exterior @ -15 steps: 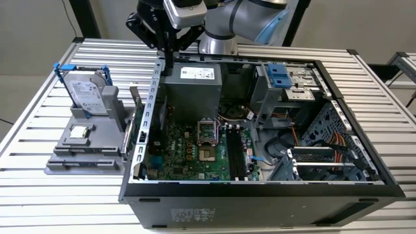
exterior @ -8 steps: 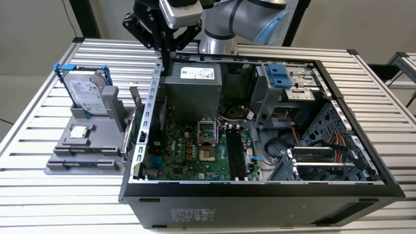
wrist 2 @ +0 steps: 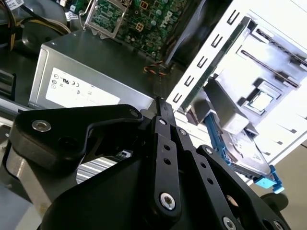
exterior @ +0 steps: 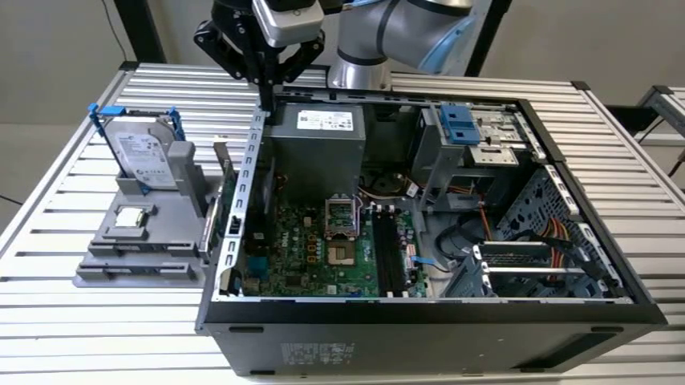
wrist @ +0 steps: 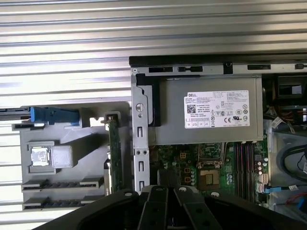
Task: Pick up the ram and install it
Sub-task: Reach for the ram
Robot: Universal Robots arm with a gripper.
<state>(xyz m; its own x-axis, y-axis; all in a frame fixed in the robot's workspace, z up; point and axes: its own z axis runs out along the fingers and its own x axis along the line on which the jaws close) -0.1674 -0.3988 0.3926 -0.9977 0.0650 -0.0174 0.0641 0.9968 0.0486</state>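
The ram (wrist: pixel 114 155) is two dark strips in the long, low slots at the front of the grey holder (wrist: pixel 62 184), just outside the computer case's side wall. It also appears as two thin strips (exterior: pixel 221 163) in the exterior view and in the second wrist view. My gripper (exterior: pixel 265 101) hangs above the case's rear corner by the silver power supply (exterior: pixel 316 143), higher than the ram and behind it. Its black fingers are shut together with nothing between them in both wrist views (wrist 2: pixel 158 102) (wrist: pixel 160 189).
The holder also carries a silver hard drive with a blue frame (exterior: pixel 144 152) and a small square chip (exterior: pixel 131 215). Inside the open case (exterior: pixel 428 309) are the motherboard's black slots (exterior: pixel 387 255), cables and a drive cage (exterior: pixel 471 132). A slatted metal table (exterior: pixel 64 321) lies beneath.
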